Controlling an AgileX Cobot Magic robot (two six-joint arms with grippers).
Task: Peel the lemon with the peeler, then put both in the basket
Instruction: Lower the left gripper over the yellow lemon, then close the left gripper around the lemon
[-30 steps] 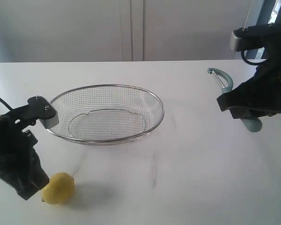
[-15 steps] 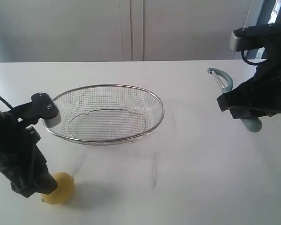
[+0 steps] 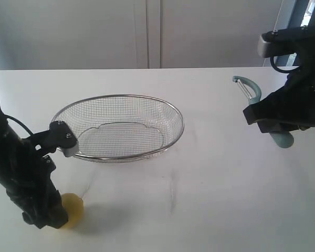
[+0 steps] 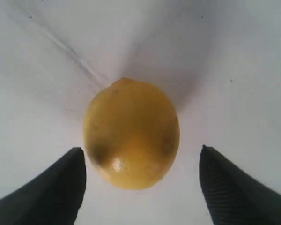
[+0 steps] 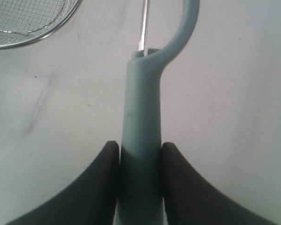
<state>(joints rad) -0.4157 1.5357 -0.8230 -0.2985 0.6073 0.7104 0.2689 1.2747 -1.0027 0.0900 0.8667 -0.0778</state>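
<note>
White tabletop (image 3: 226, 184) — left gripper (image 4: 141, 157) is spread around the lemon (image 4: 131, 126), probably firm but slippery: take its middle — right gripper (image 5: 139, 147) clamps the peeler (image 5: 140, 93).

In the exterior view, you get bright, even, diffuse light; the white table (image 3: 226, 184) nears washout. The lemon (image 3: 75, 209) throws a soft shadow to its right. In the left wrist view, you see one small glare spot on its skin.
</note>
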